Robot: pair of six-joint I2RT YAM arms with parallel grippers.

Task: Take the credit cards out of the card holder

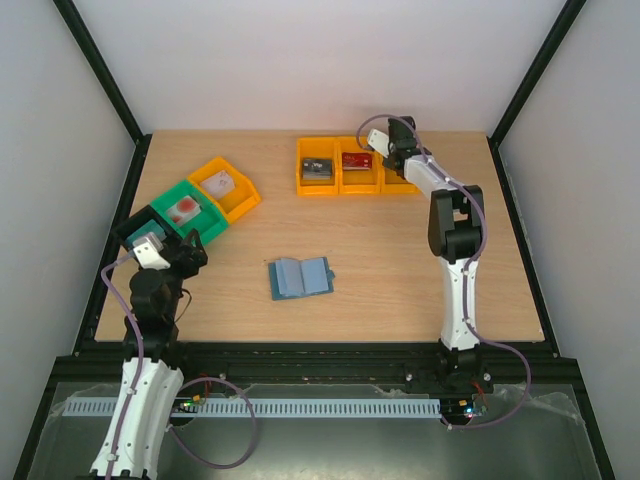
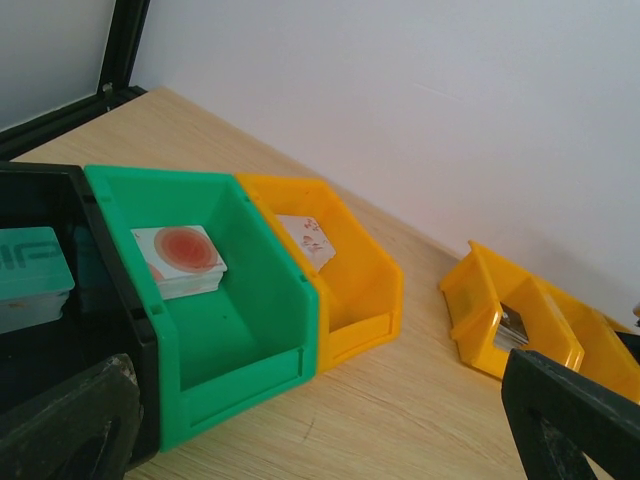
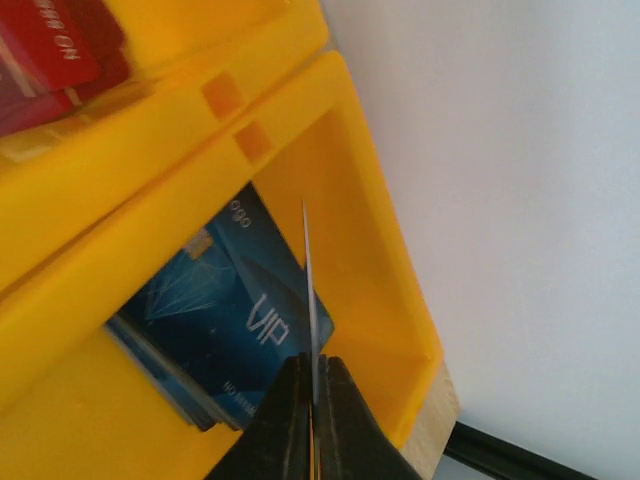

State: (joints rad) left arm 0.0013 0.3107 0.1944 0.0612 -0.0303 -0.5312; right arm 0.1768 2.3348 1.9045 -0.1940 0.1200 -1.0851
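The left gripper [image 2: 315,375] gapes wide and holds nothing, held up in front of the black bin [image 2: 45,200], where a teal card [image 2: 30,275] lies. Touching it on the right, the green bin [image 2: 250,330] holds a red-spot card [image 2: 180,258], and the yellow bin [image 2: 365,300] next to that holds a white card [image 2: 305,240]. The holder [image 1: 300,277] lies open on the table [image 1: 400,290] between the arms, pale inside up, well apart from both grippers. Further right, three more yellow bins stand in a row at the far edge. The first bin [image 1: 301,170] has a grey card [image 1: 318,168] and the second bin [image 1: 343,182] a red card [image 1: 357,160]. Over the third bin [image 3: 370,230], the right gripper [image 3: 313,372] is pinched tight on a thin card [image 3: 308,270], seen edge-on, above a blue card [image 3: 220,310].
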